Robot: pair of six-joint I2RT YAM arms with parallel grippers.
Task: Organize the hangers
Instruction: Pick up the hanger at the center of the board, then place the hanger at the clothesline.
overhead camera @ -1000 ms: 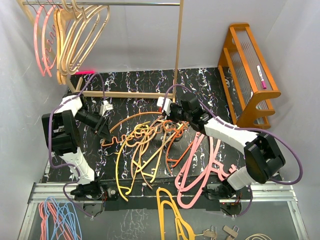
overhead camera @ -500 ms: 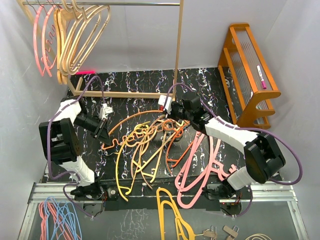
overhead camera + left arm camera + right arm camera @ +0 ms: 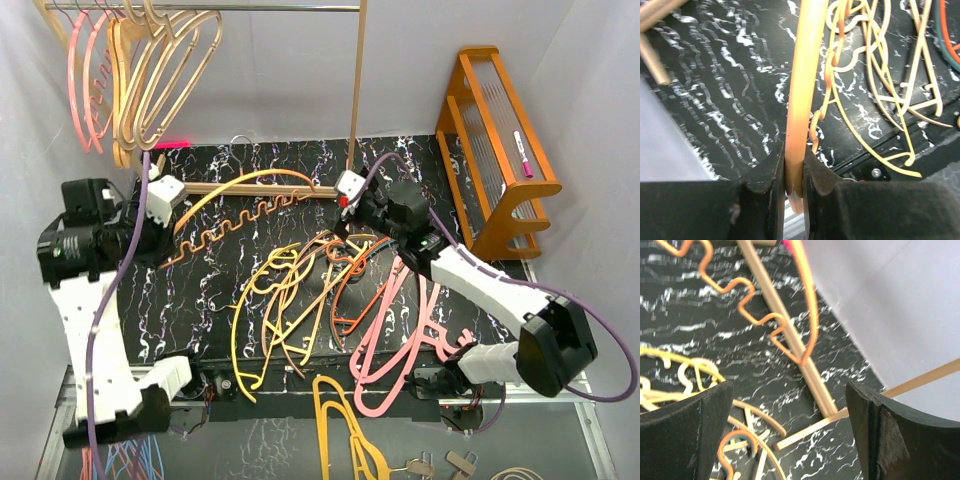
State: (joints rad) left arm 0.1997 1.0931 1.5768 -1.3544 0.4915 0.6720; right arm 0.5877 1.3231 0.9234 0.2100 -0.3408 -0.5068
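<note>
- The left gripper (image 3: 794, 167) is clamped shut on the orange wavy hanger (image 3: 804, 75), pinched close to one end of its bar; the rest of the hanger is carried above the black mat (image 3: 270, 160), reaching toward the garment rack's upright post (image 3: 358, 90).
- The right gripper (image 3: 790, 430) is spread wide with nothing between its pads; it is held over the heap, just beside the held hanger's far tip.
- A swing or twist in the jaws is judged likely, since a long thin bar is gripped far from its middle; a slip is judged possible for the same reason.
- A snag is also judged possible; the wavy edge and tip pass close to the rack's base bar (image 3: 792, 345) and the post.
- The heap is interlocked, so neighbours could be dragged along with any hanger lifted from it.
- Counts: one hanger is held; on the rail (image 3: 250, 8) two pink hangers (image 3: 82, 90) and about four pale wood-tan hangers (image 3: 150, 80) are hung.
- On the mat roughly three yellow-orange hangers (image 3: 240, 330), two orange ones (image 3: 345, 262), one teal one (image 3: 338, 288) and three pink ones (image 3: 385, 340) are counted; the tangle prevents an exact figure.
</note>
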